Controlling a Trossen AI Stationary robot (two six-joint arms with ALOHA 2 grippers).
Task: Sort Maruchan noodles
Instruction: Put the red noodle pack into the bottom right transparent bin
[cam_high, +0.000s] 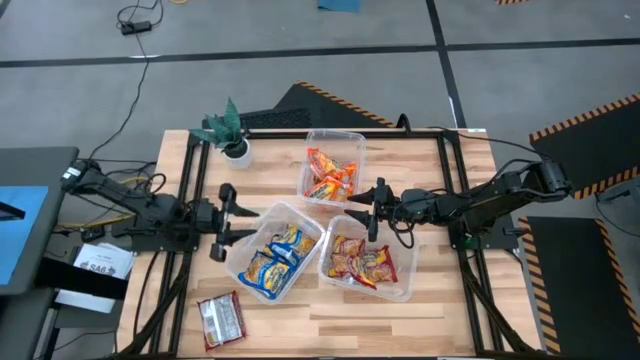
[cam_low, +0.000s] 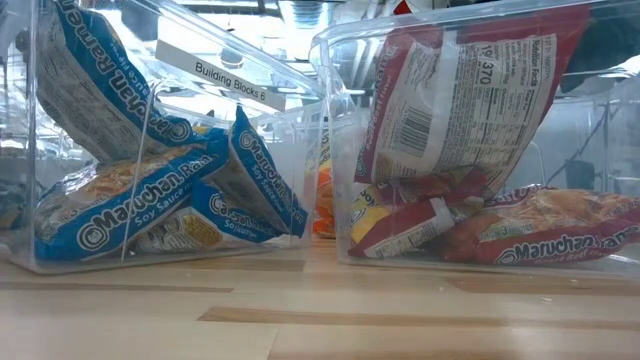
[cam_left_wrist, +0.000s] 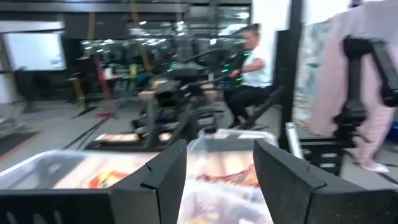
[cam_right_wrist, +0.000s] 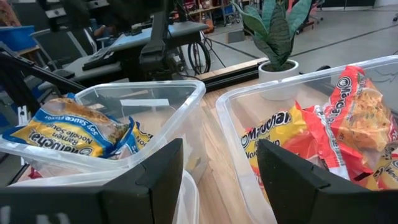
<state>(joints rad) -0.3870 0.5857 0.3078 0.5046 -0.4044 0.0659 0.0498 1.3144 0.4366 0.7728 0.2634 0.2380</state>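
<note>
1 maroon packet (cam_high: 221, 320) near table edge (cam_high: 300, 352) (outside tubs), both pincers agape

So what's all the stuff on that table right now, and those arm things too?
Clear tubs: three, mid-table, each holding noodle packets.
Orange packets: several, in the far tub.
Blue-and-yellow packets: several, in the near left tub.
Red packets: several, in the near right tub.
Loose packet: one, maroon and silver, on the table's near left corner.
Potted plant: one, green in a white pot, far left.
Person: one, seated in the room behind.
Left gripper: open, empty, beside the blue tub.
Right gripper: open, empty, between the tubs.
</note>
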